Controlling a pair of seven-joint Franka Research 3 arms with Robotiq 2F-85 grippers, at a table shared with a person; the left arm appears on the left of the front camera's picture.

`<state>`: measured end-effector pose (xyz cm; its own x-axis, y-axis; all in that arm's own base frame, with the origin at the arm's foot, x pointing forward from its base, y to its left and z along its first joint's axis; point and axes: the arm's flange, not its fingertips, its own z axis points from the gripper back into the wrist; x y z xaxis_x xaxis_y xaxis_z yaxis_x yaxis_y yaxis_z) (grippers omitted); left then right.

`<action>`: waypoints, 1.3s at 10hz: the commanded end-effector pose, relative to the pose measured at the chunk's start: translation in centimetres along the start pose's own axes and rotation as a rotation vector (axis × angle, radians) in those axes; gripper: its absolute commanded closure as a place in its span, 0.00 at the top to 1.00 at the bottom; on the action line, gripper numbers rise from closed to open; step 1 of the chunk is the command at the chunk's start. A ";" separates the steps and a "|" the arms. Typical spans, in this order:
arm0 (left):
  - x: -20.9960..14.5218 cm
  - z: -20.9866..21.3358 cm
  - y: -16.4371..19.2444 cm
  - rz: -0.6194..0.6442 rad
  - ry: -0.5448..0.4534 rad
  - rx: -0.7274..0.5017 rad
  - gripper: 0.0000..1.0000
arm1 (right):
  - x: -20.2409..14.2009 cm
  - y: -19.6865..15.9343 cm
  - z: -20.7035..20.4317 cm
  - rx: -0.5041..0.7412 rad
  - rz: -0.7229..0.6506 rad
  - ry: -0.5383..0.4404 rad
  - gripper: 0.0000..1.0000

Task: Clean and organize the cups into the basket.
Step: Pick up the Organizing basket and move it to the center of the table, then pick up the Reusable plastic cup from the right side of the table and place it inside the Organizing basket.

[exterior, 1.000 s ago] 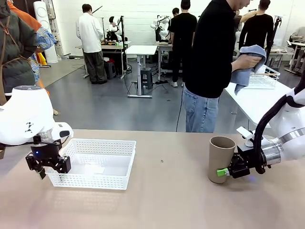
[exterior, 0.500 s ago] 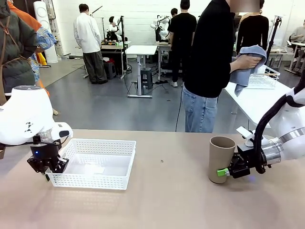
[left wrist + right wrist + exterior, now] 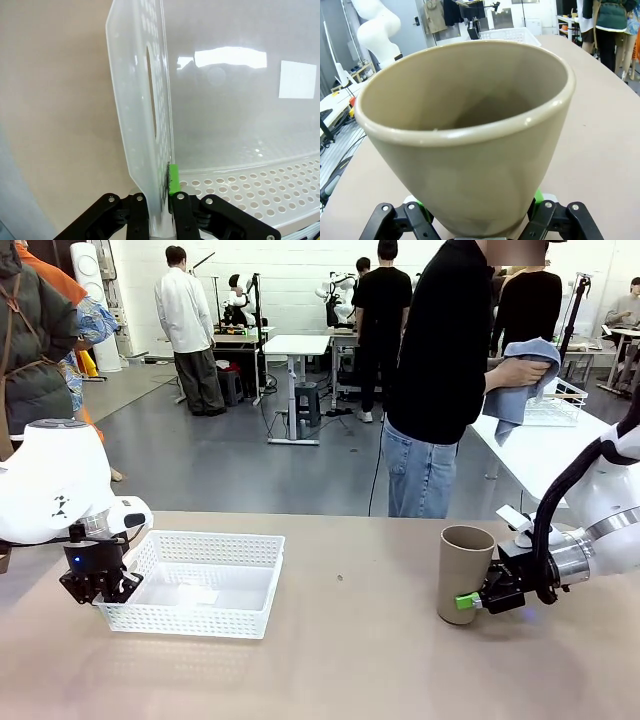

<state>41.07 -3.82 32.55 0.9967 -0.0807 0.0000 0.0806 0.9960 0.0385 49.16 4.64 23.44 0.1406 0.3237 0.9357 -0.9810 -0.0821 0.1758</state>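
left pincer [image 3: 110, 591] has clenched on the basket [image 3: 215, 538] wall; right pincer [image 3: 470, 599] straddles the beige cup [image 3: 464, 570], grip unclear.

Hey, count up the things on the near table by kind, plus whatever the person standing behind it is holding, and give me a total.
Beige cup: 1
White basket: 1
Blue cloth: 1
Total: 3
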 end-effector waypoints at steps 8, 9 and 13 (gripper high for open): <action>-1.2 -0.5 -9.1 0.104 0.037 0.034 0.00 | 11.1 12.0 9.4 -0.109 0.002 -0.022 0.00; -1.3 -0.3 -10.8 0.100 0.031 0.051 0.00 | 12.9 13.5 10.5 -0.134 0.024 -0.037 0.00; -1.0 1.4 -18.2 0.020 -0.021 0.102 0.00 | 14.0 13.4 11.6 -0.133 0.057 -0.036 0.00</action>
<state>38.11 -20.21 33.64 0.9980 -0.0572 0.0255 0.0548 0.9949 0.0848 38.33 -3.25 44.50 0.0664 0.2880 0.9553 -0.9974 0.0459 0.0555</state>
